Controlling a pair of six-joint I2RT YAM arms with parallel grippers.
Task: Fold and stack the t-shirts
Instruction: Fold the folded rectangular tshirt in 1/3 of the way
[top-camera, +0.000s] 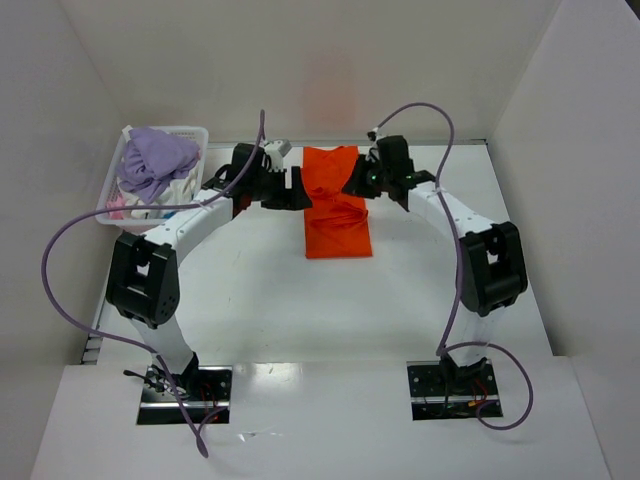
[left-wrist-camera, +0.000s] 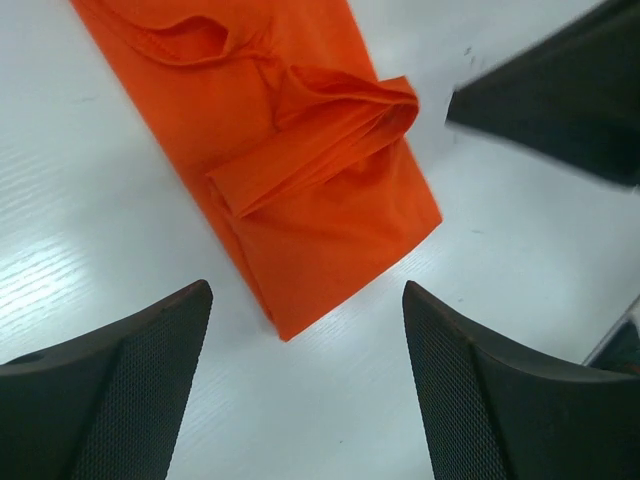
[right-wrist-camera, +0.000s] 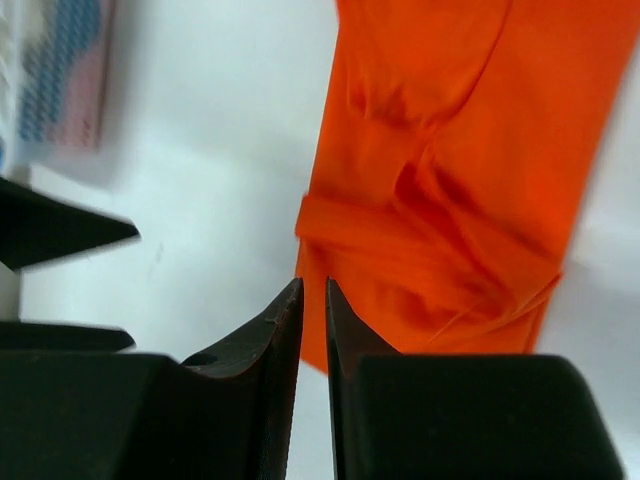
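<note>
One orange t-shirt (top-camera: 337, 215), soft smooth cloth folded into a long narrow strip with a rumpled fold across its middle, lies flat on the glossy white table (top-camera: 400, 290) between the two grippers. The left gripper (left-wrist-camera: 305, 295) is spread wide, its two dark mesh-textured pads (left-wrist-camera: 130, 385) empty, with the strip's end just ahead of them. The right gripper (right-wrist-camera: 313, 300) is pinched to a thin slit and grips nothing; the shirt lies just beyond its tips. On the left gripper's outer side stands one white lattice basket (top-camera: 195, 131) heaped with lavender cloth (top-camera: 155, 160).
</note>
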